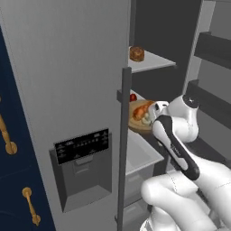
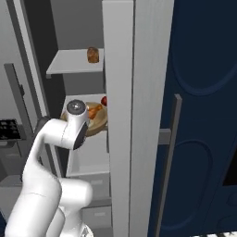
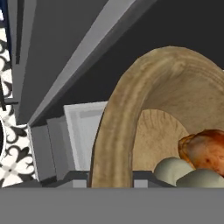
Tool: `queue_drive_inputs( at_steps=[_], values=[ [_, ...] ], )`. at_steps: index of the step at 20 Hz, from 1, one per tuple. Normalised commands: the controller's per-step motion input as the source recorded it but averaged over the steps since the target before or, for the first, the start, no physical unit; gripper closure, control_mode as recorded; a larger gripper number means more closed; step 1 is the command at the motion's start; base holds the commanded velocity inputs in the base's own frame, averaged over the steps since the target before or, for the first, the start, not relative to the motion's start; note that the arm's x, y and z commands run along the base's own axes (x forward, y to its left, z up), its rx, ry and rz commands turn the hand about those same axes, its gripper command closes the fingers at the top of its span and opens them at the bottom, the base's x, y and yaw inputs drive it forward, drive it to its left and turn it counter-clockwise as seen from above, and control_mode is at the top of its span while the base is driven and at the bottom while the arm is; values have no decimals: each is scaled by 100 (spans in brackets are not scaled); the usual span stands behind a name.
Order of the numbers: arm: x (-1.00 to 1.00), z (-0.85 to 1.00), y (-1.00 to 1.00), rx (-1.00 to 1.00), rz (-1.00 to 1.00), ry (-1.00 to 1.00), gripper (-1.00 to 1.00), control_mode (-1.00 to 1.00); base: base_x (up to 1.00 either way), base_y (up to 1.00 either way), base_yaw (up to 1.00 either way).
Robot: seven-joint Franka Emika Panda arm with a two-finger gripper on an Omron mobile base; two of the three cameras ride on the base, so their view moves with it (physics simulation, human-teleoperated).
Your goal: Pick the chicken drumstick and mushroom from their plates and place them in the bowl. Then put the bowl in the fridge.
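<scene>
2 food items sit in the bowl (image 1: 137,118): the chicken drumstick (image 3: 204,149), glossy orange-brown, and the pale mushroom (image 3: 174,169) just beside it. The bowl is inside the open fridge (image 1: 67,81), at the middle shelf (image 2: 76,99) level, under the upper shelf (image 1: 151,61) that carries a round brown item (image 1: 136,54). A small red item (image 1: 133,97) lies just behind the bowl. The hand (image 1: 151,118) is at the bowl's near rim, closed on the wooden wall; the hand view looks along that rim into the bowl. White drawers (image 1: 140,155) sit below. The closed door's dispenser panel (image 1: 83,145) faces the left base view.
</scene>
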Motion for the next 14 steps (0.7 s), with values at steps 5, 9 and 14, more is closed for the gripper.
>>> queue_drive_inputs(
  at_steps=[5, 9, 14],
  values=[
    [79, -3, 10, 0, 17, 6, 100, -100, 0, 0, 0],
    [78, -6, 22, 0, 4, 17, 100, -100, 0, 0, 0],
    [71, -10, 4, 0, 1, 6, 100, -100, 0, 0, 0]
  ],
)
